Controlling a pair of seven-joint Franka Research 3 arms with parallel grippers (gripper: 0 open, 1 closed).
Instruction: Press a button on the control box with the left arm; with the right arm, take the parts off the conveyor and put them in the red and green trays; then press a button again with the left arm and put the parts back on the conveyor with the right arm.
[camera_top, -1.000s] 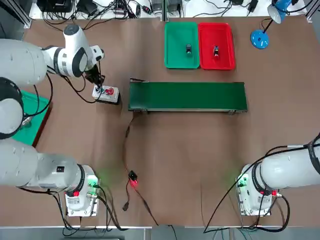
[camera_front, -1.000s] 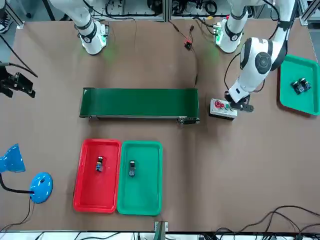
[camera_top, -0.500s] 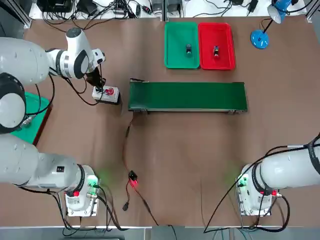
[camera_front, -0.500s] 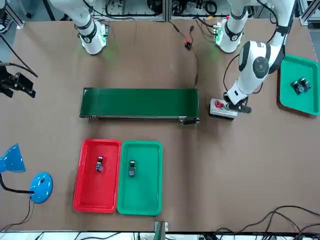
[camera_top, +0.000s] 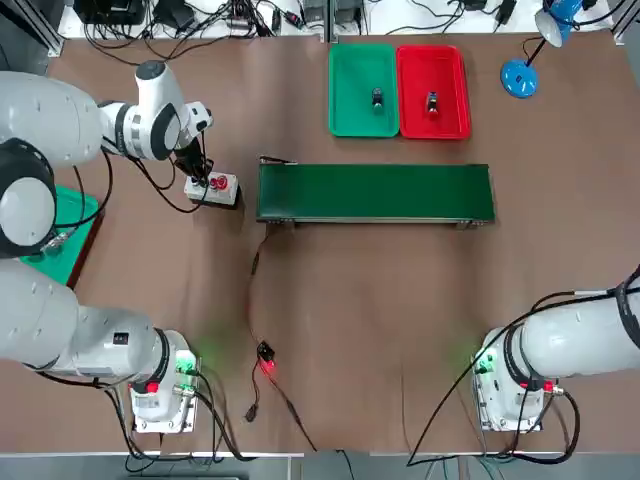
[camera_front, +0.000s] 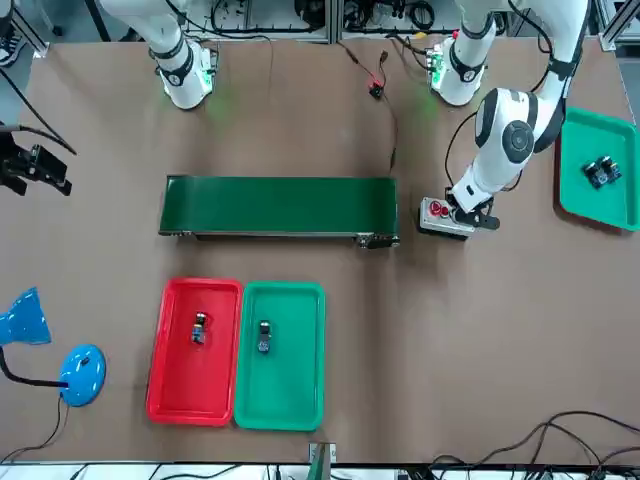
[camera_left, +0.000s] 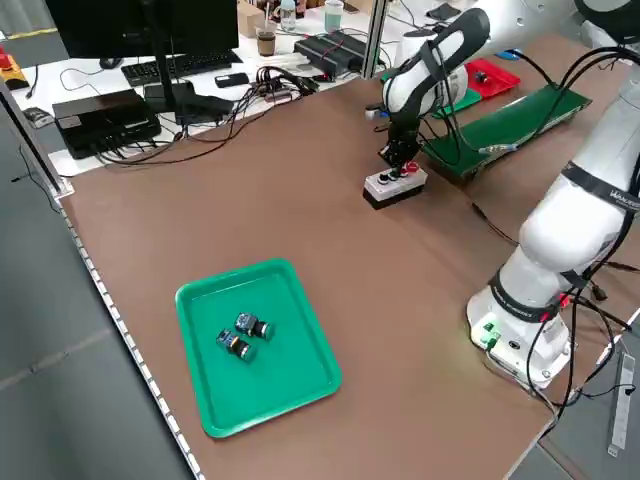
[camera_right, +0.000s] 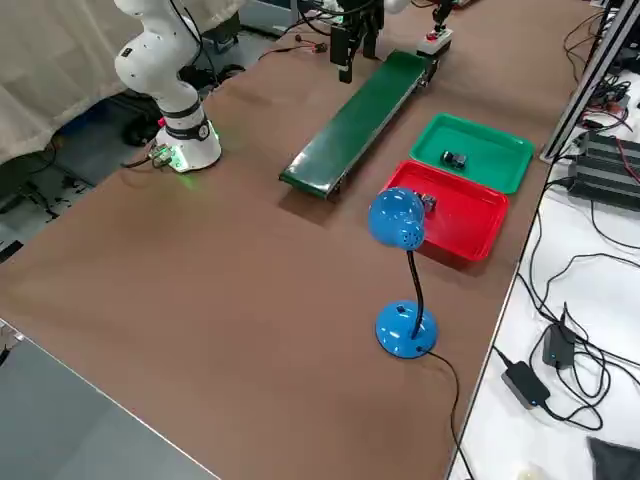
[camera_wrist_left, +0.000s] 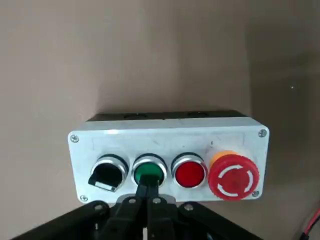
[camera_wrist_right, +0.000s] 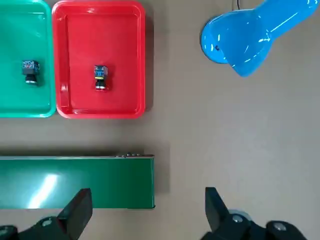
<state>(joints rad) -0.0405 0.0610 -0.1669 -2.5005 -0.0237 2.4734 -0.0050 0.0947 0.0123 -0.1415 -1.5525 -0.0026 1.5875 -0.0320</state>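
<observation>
The grey control box (camera_top: 212, 188) stands left of the green conveyor (camera_top: 375, 192), whose belt is bare. My left gripper (camera_top: 197, 172) is shut, and its closed fingertips (camera_wrist_left: 148, 189) rest against the green button (camera_wrist_left: 149, 170), between a black switch and a red button. One small part (camera_top: 377, 98) lies in the green tray (camera_top: 345, 120), another part (camera_top: 432, 101) in the red tray (camera_top: 455, 120). My right gripper (camera_wrist_right: 145, 210) hangs open and empty, high up off the conveyor's right end, out of the top view.
A blue desk lamp (camera_top: 520, 75) stands right of the red tray. Another green tray (camera_left: 290, 380) with two parts lies at the table's left edge. A cable with a red-lit plug (camera_top: 265, 360) runs from the conveyor toward the front edge.
My left gripper has shifted a little over the control box, bringing its tips onto the green button. The right arm and the parts have not moved.
</observation>
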